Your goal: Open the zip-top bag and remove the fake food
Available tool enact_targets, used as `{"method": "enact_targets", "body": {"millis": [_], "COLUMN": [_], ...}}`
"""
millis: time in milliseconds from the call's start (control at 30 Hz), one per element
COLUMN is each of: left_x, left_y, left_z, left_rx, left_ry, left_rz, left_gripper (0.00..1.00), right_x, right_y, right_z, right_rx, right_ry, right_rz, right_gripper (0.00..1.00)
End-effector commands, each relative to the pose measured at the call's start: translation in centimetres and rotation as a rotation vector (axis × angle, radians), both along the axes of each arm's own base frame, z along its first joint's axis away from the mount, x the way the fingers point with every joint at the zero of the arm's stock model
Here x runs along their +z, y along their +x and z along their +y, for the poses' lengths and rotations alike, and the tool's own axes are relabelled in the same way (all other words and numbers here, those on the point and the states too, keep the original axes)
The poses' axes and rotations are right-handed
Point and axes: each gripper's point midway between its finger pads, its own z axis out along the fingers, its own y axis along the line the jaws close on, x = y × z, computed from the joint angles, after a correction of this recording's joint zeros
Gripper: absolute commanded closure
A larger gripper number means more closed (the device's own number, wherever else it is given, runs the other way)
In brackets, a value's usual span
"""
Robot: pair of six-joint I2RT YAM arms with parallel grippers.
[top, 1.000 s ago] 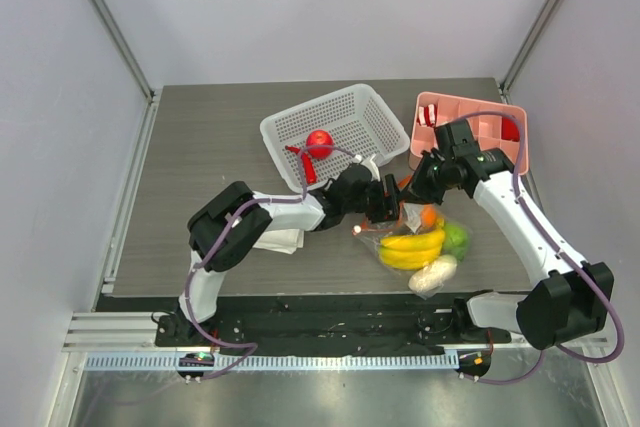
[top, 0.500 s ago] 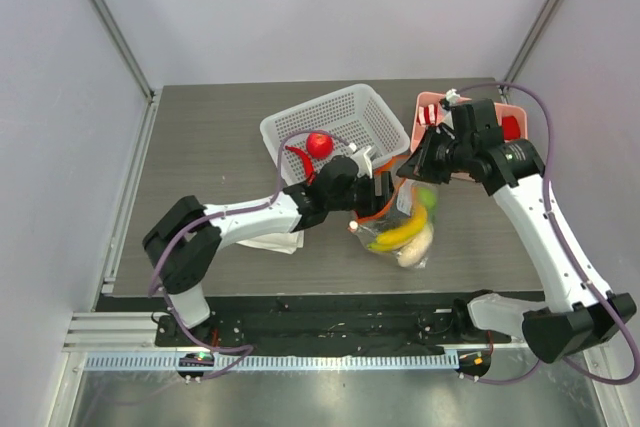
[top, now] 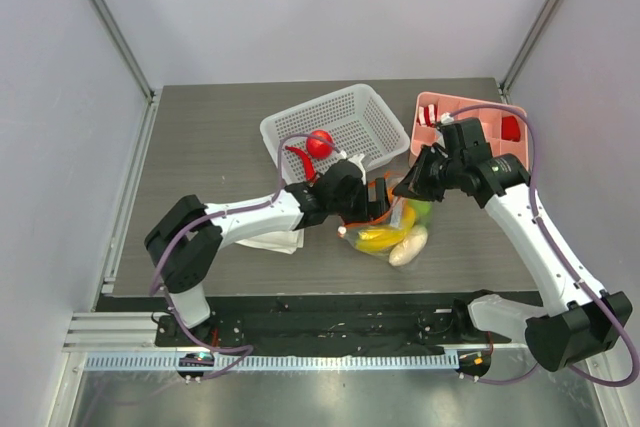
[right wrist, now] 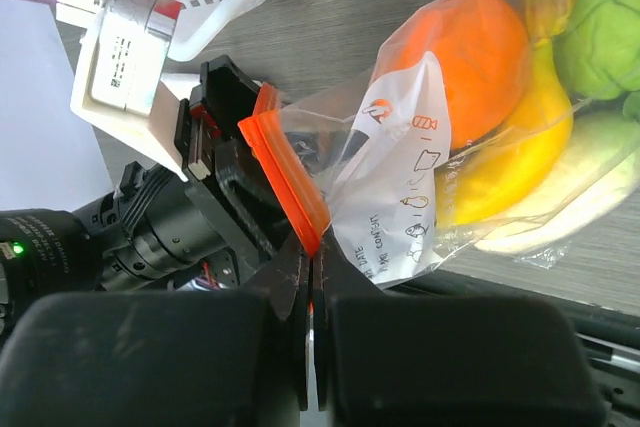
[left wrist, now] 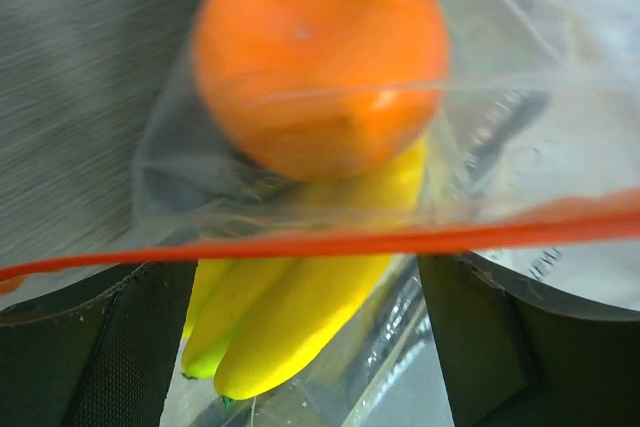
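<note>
The clear zip-top bag [top: 392, 231] hangs tilted over the table's middle, with its bottom resting on the wood. My right gripper [right wrist: 312, 257] is shut on its orange-red zip strip [right wrist: 285, 162]. Through the plastic I see the fake food: an orange [right wrist: 465, 52], yellow bananas [right wrist: 510, 157], a green cabbage [right wrist: 600, 32] and a white radish [right wrist: 560, 202]. My left gripper [left wrist: 305, 347] stands open at the bag's mouth, fingers [left wrist: 90, 347] wide apart. The strip [left wrist: 330, 243] runs across in front of them, with the bananas [left wrist: 300, 317] and orange [left wrist: 320, 52] beyond.
A white basket [top: 350, 112] at the back holds a red apple [top: 319, 143] and a red piece [top: 300, 162]. A pink tray [top: 465, 97] at the back right holds striped pieces [top: 428, 115]. A white cloth [top: 275, 240] lies under my left forearm.
My right gripper has lifted the bag by its strip. The left jaws have spread wider at the bag's mouth.
</note>
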Motion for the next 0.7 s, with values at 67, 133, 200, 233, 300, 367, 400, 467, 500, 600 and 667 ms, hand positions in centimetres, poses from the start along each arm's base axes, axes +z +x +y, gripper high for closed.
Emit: {"method": "enact_targets", "body": {"millis": [67, 133, 200, 233, 300, 367, 400, 467, 500, 600, 667], "left_x": [3.9, 4.3, 4.6, 4.7, 4.2, 4.6, 5.3, 7.1, 6.8, 7.7, 6.5], "left_y": [2.3, 2.5, 2.8, 2.8, 3.0, 3.3, 2.9, 1.3, 0.5, -2.8, -4.3], "left_z": [1.0, 0.6, 0.0, -0.1, 0.6, 1.0, 0.9, -0.5, -0.8, -1.9, -1.9], "left_rx": [0.101, 0.084, 0.054, 0.047, 0.066, 0.067, 0.037, -0.091, -0.156, -0.362, -0.440], "left_ry": [-0.013, -0.044, -0.051, -0.047, 0.008, 0.024, 0.006, -0.056, -0.054, -0.127, -0.135], "left_rz": [-0.140, -0.184, -0.199, -0.199, -0.195, -0.224, -0.234, -0.225, -0.220, -0.160, -0.111], "left_gripper": [0.30, 0.51, 0.59, 0.62, 0.64, 0.66, 0.66, 0.65, 0.64, 0.59, 0.58], "right_x": [0.8, 0.5, 1.2, 1.4, 2.7, 3.9, 4.1, 4.8, 4.7, 4.3, 4.1], "right_y": [0.2, 0.4, 0.7, 1.0, 1.4, 1.9, 1.8, 2.0, 2.0, 2.1, 2.2], "right_z": [0.1, 0.4, 0.7, 0.8, 1.1, 1.1, 1.0, 1.0, 0.8, 0.9, 1.1], "right_rx": [-0.057, -0.059, -0.063, -0.072, -0.070, -0.069, -0.068, -0.048, -0.044, -0.024, -0.015], "right_ry": [0.038, 0.049, 0.064, 0.072, 0.090, 0.086, 0.080, 0.065, 0.053, 0.040, 0.044], "right_rz": [-0.016, 0.010, 0.007, 0.014, 0.000, -0.019, -0.020, -0.046, -0.046, -0.032, -0.026], "right_gripper": [0.99, 0.99, 0.99, 0.99, 0.99, 0.99, 0.99, 0.99, 0.99, 0.99, 0.99]}}
